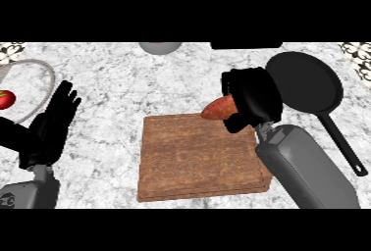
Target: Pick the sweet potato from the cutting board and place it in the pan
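An orange-brown sweet potato [218,108] is held just above the far right corner of the wooden cutting board [196,157]. My right hand [253,98] is shut on it, fingers curled round its right end and hiding part of it. The black pan [308,81] lies on the counter immediately right of that hand, its long handle [344,147] running toward the near right. At the left of the view my left hand [52,122] rests open with fingers up, away from the board.
A red tomato [6,99] sits at the left edge inside a curved grey rim [43,66]. A grey bowl [160,47] and a dark object [246,45] lie at the far edge of the marbled counter.
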`<state>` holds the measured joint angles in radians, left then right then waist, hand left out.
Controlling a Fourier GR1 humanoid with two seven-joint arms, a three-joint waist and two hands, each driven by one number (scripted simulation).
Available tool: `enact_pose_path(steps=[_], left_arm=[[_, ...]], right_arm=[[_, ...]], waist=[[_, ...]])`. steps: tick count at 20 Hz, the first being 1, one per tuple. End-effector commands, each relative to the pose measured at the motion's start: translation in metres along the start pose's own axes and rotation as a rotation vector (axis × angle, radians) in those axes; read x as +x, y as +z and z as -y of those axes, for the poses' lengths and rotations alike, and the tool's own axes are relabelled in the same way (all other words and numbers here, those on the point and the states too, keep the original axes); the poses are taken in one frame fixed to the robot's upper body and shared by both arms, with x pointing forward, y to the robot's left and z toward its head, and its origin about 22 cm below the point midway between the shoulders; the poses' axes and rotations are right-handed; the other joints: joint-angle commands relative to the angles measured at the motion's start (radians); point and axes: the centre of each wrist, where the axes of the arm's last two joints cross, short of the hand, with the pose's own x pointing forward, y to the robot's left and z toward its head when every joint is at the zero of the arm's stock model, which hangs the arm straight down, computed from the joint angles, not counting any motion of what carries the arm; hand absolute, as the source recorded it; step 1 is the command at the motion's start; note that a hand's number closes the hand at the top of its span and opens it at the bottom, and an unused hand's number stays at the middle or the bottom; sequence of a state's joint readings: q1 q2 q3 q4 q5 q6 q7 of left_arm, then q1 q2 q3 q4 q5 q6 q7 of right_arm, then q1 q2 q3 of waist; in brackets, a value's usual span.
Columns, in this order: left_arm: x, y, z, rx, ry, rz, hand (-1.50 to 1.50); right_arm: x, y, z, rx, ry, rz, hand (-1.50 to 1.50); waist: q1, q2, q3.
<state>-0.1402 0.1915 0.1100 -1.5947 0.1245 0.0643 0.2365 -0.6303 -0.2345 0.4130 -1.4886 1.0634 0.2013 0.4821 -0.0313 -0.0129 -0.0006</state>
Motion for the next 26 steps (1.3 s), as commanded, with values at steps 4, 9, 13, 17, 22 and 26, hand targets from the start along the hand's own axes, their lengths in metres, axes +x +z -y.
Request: enact_pose_path(steps=[4, 9, 13, 17, 22, 26], left_arm=[[-0.004, -0.005, -0.001, -0.022, 0.002, 0.020, 0.00], [0.009, 0.003, 0.003, -0.063, 0.017, 0.006, 0.00], [0.010, 0.001, 0.006, -0.038, -0.001, 0.008, 0.00], [-0.001, -0.003, 0.019, -0.032, 0.026, 0.013, 0.00], [0.009, -0.014, 0.016, -0.044, 0.003, 0.021, 0.00], [0.011, -0.007, 0.028, -0.033, 0.002, 0.027, 0.00]], right_arm=[[-0.008, 0.036, 0.065, -0.143, -0.012, -0.071, 1.50], [-0.026, 0.009, 0.093, -0.183, -0.086, -0.164, 1.50], [-0.080, 0.002, 0.085, -0.233, -0.096, -0.243, 1.50], [-0.150, 0.001, 0.070, -0.247, -0.126, -0.286, 1.50], [-0.195, -0.018, 0.070, -0.301, -0.179, -0.311, 1.50], [-0.245, -0.017, 0.050, -0.291, -0.198, -0.326, 1.50]], waist=[[0.025, 0.011, 0.000], [0.037, 0.012, 0.000], [0.038, 0.013, 0.001], [0.036, 0.016, 0.001], [0.041, 0.018, 0.001], [0.050, 0.020, 0.002]])
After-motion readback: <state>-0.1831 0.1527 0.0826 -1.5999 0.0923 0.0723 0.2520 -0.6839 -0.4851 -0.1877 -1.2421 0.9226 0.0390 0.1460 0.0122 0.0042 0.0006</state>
